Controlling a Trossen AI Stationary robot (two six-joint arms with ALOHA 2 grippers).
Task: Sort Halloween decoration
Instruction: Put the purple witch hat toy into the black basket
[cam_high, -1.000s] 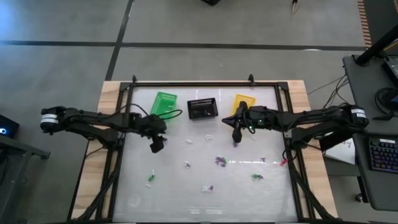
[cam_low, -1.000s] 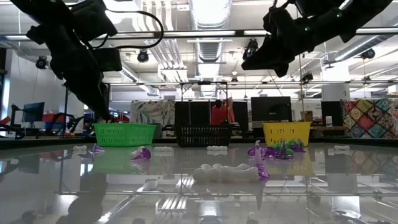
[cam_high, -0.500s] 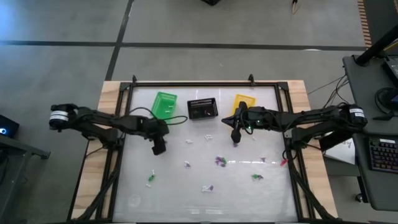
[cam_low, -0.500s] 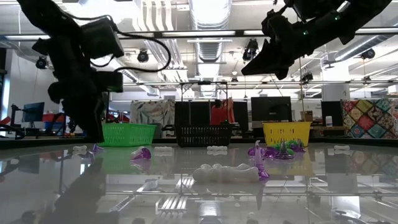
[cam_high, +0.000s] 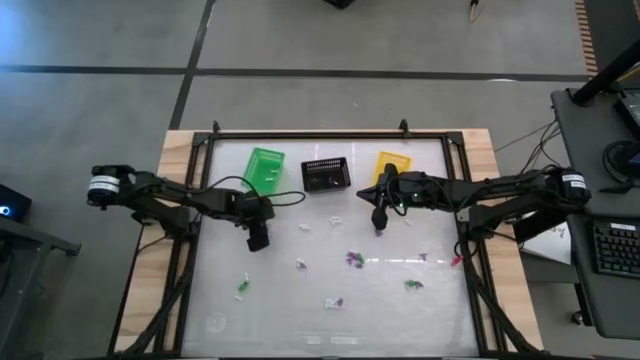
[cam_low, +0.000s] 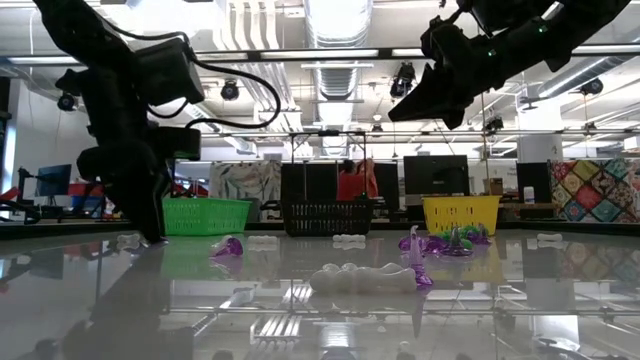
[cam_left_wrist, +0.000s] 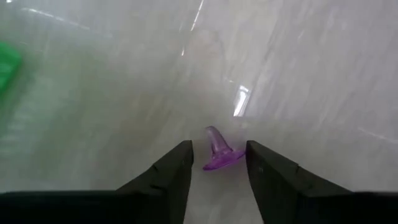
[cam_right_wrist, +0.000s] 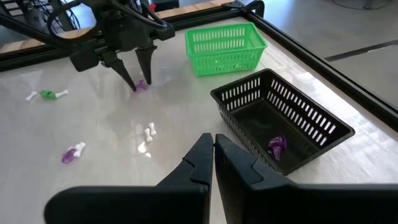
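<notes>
The Halloween decoration is small white, purple and green trinkets scattered on the glass table (cam_high: 440, 310). One purple cone-shaped trinket (cam_left_wrist: 219, 154) stands on its wide brim on the glass. My left gripper (cam_left_wrist: 219, 145) (cam_high: 257, 241) is down at the table, pointing steeply down and open. Its fingers stand on either side of that trinket, with the brim close to one finger. In the right wrist view the left gripper (cam_right_wrist: 138, 79) straddles the same purple trinket (cam_right_wrist: 142, 85). My right gripper (cam_high: 380, 222) (cam_right_wrist: 213, 149) hangs shut and holding nothing above the table, near the yellow basket (cam_high: 392, 165).
A green basket (cam_high: 264, 167), a black basket (cam_high: 325, 175) and the yellow one stand in a row at the far side. The black basket (cam_right_wrist: 292, 124) holds a purple trinket (cam_right_wrist: 277, 146). Loose trinkets lie mid-table, among them a purple one (cam_high: 353, 259) and a green one (cam_high: 242, 287).
My left gripper has sunk from above the table down to the glass. It has shifted slightly toward the table's right, tipped steeper, and come down around the purple trinket. The trinkets lie where they were.
</notes>
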